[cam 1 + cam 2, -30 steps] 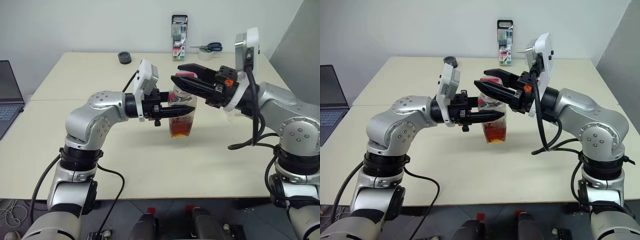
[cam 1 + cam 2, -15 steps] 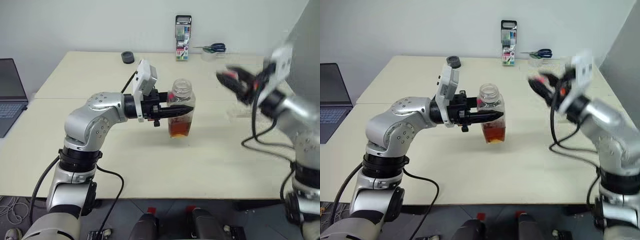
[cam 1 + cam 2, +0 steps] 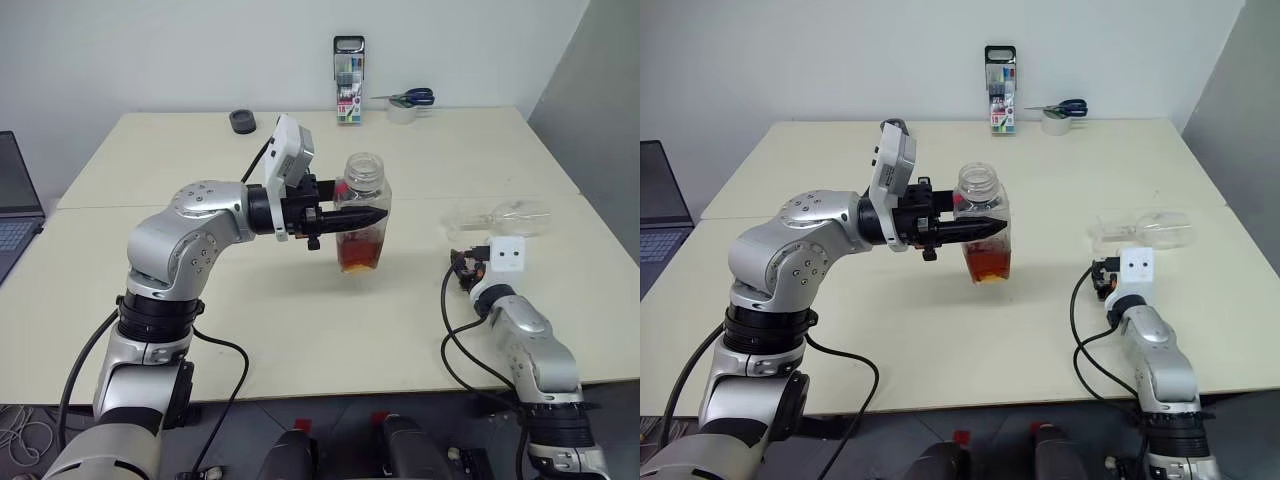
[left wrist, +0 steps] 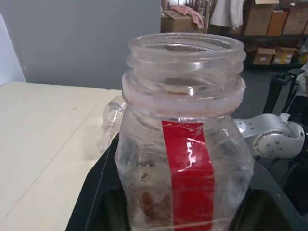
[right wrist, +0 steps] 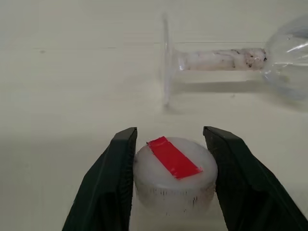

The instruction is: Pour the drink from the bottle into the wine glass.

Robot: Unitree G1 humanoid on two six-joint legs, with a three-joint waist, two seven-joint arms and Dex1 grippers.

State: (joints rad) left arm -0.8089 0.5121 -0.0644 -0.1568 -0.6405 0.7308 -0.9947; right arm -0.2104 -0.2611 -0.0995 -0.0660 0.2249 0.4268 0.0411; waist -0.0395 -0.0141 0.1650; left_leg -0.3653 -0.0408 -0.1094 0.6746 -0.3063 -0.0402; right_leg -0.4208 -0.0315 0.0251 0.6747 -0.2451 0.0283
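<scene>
My left jaws (image 3: pixel 372 217) grasp the uncapped bottle (image 3: pixel 362 212) upright for pouring; my right jaws (image 5: pixel 168 180), released, bracket its cap (image 5: pixel 173 174) at six o'clock from the toppled wine glass (image 3: pixel 503 218).

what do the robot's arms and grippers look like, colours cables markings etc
Both arms are silver-grey metal with rounded joint housings, black rings between segments and small screw holes. Loose black cables loop along each. Each wrist carries a white boxy camera module; the right one's face shows two dark dots. The left gripper and the right gripper have two glossy black, tapering fingers. Small orange-red parts sit at the right wrist.
</scene>
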